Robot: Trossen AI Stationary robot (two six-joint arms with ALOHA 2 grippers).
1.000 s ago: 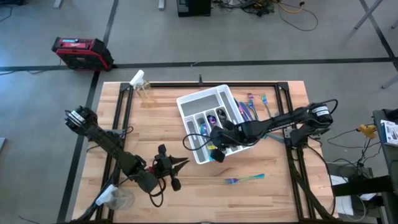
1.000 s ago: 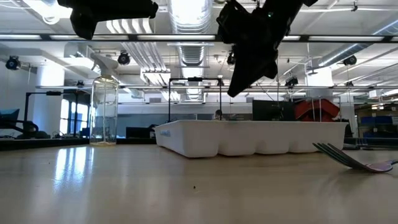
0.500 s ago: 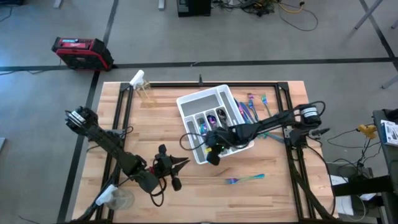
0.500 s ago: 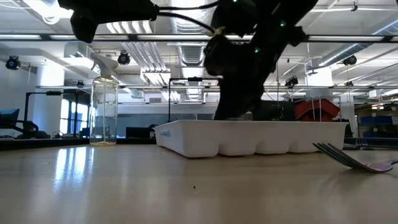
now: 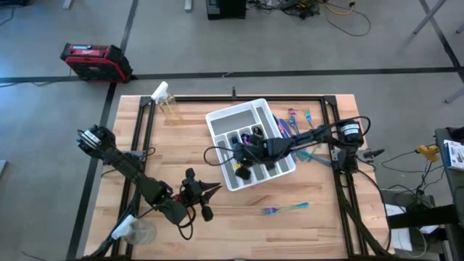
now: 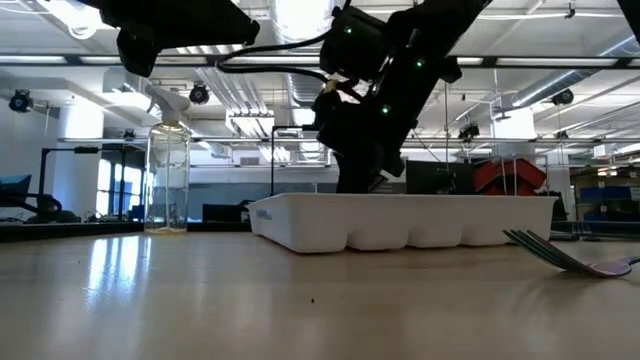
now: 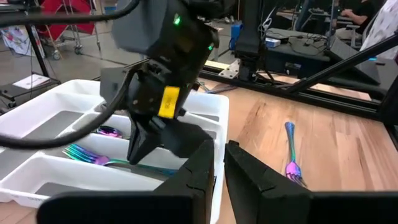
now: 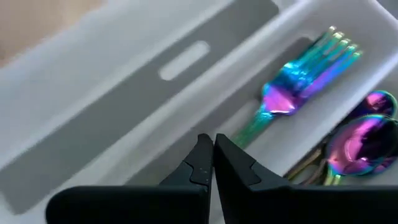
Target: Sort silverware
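The right gripper [image 8: 212, 163], fingers together, was held inside the tray [image 5: 217, 119] beside a fork [image 8: 298, 84]; the left gripper [image 7: 219, 167], nearly closed, was parked over the table [image 5: 326, 225].

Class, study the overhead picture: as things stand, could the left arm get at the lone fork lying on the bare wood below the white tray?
Probably yes. The fork lies alone on open wood, and the left gripper waits beside it with nothing between them. The right gripper is up over the tray, out of the way.

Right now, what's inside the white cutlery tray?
In the white compartmented plastic tray, an iridescent teal-purple metal fork lies in one slot and iridescent purple spoons in the next. The right tool covers part of the tray from above.
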